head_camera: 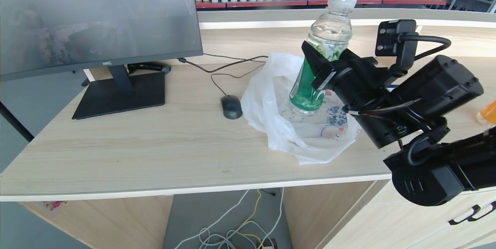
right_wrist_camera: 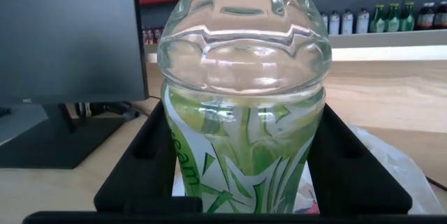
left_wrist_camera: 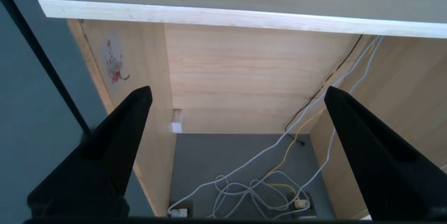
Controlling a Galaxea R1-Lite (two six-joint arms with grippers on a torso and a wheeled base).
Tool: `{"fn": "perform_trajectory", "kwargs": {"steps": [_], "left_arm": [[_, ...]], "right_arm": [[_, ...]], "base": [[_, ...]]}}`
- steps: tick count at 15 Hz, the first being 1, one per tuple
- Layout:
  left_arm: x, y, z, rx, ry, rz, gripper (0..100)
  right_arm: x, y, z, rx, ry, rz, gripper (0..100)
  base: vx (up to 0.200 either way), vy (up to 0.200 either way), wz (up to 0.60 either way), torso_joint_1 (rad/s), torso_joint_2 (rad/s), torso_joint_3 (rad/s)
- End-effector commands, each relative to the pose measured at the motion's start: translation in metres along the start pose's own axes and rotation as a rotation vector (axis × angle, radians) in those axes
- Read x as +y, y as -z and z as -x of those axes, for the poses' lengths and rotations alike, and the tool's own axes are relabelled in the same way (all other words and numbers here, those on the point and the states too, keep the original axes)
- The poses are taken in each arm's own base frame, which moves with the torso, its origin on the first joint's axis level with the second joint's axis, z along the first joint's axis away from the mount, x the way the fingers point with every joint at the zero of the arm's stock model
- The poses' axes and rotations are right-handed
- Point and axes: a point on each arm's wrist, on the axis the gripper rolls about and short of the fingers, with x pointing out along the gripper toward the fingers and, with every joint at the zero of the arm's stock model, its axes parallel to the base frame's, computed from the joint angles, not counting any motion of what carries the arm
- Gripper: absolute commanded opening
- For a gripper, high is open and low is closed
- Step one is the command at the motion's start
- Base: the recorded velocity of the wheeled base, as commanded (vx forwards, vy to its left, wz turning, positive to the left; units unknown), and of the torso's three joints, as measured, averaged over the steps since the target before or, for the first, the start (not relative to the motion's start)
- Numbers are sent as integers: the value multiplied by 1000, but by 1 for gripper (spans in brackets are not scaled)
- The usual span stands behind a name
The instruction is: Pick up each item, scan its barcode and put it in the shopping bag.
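Two grippers are in view. The left gripper (left_wrist_camera: 237,95) hangs below the table's (head_camera: 155,152) front edge, fingers wide apart and holding nothing. The right gripper (head_camera: 317,65) is clamped on the clear, green-labelled water bottle (head_camera: 331,32), which tilts slightly over the white shopping bag (head_camera: 271,98). Bare tabletop lies toward the mouse (head_camera: 231,106) and monitor (head_camera: 97,16).

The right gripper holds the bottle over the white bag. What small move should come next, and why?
Probably lower the bottle a little into the shopping bag before letting go. The right gripper is shut on it, the bottle is tilted, and its base seems to be over the bag's open mouth, so releasing from here might tip it over.
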Motion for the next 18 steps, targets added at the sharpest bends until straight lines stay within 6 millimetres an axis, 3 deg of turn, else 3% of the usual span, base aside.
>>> {"fn": "perform_trajectory", "kwargs": {"steps": [1,11,18], "left_arm": [[0,0,0,0,-1,0,100],[0,0,0,0,0,0,100],[0,0,0,0,0,0,100]], "right_arm": [[1,15,-7,25,-2,3,0],[3,60,-20,95,-4,11,0],[-8,72,-20,120,-36,12,0]], "base": [[0,0,0,0,0,0],[0,0,0,0,0,0],[0,0,0,0,0,0]]}}
